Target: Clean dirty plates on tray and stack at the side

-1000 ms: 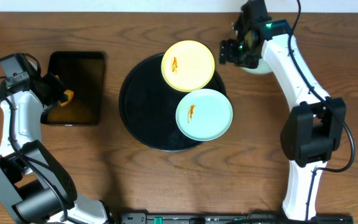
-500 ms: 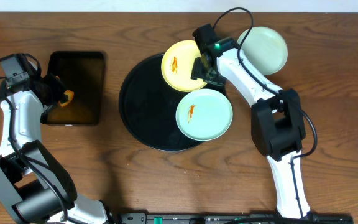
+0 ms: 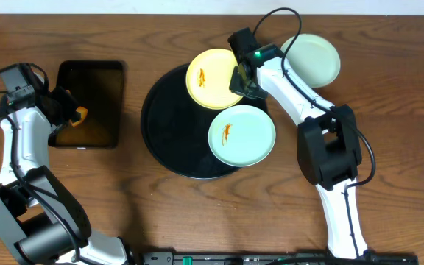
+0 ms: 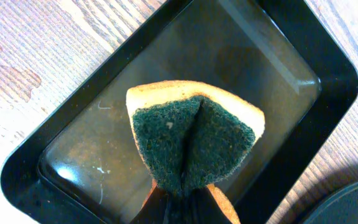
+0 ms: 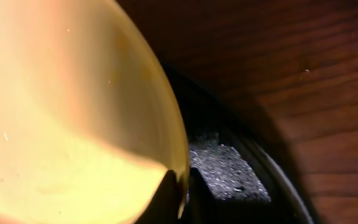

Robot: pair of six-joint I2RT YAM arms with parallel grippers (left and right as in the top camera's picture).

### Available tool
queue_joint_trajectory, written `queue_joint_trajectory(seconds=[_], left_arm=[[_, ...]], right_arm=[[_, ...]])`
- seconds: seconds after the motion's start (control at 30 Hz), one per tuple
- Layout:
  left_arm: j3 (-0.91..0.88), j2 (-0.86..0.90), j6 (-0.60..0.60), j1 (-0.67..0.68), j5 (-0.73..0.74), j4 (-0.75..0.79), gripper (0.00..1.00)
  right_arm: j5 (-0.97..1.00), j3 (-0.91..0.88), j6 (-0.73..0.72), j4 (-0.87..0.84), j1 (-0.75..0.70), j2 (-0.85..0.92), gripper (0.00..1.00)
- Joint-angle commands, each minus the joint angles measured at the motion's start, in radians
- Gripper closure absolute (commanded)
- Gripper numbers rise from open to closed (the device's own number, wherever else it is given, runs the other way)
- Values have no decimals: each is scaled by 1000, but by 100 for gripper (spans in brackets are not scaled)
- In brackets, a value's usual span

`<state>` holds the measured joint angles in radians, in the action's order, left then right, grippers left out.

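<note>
Right hand [image 3: 237,79] pinches the yellow plate [image 3: 210,77] by its rim at the round black tray [image 3: 169,140]. Left hand [image 4: 182,202] squeezes a folded sponge [image 4: 194,140].

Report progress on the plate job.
Done: one mint plate lies off the round tray on the table, no smear visible. In hand: the right gripper pinches the yellow plate by its rim; the left gripper holds the sponge. Left: wiping that yellow plate and the smeared mint plate, then stacking both.
</note>
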<state>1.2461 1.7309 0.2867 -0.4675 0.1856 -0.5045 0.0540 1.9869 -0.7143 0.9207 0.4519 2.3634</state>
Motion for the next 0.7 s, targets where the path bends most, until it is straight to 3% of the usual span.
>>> queue_joint_trajectory(seconds=[0.0, 0.23, 0.4, 0.5, 0.67], left_arm=[[16, 3, -13, -3, 10, -2, 93], [16, 3, -13, -3, 22, -2, 92], [17, 0, -25, 11, 257, 16, 93], [17, -16, -32, 58, 367, 12, 93], [16, -37, -42, 197, 374, -69, 93]], right_arm=[[-45, 8, 21, -27, 48, 18, 99], [-48, 8, 32, -71, 142, 53, 99], [-108, 8, 100, -79, 197, 63, 99], [-109, 8, 137, -65, 213, 63, 99], [-115, 8, 147, -56, 215, 63, 99]])
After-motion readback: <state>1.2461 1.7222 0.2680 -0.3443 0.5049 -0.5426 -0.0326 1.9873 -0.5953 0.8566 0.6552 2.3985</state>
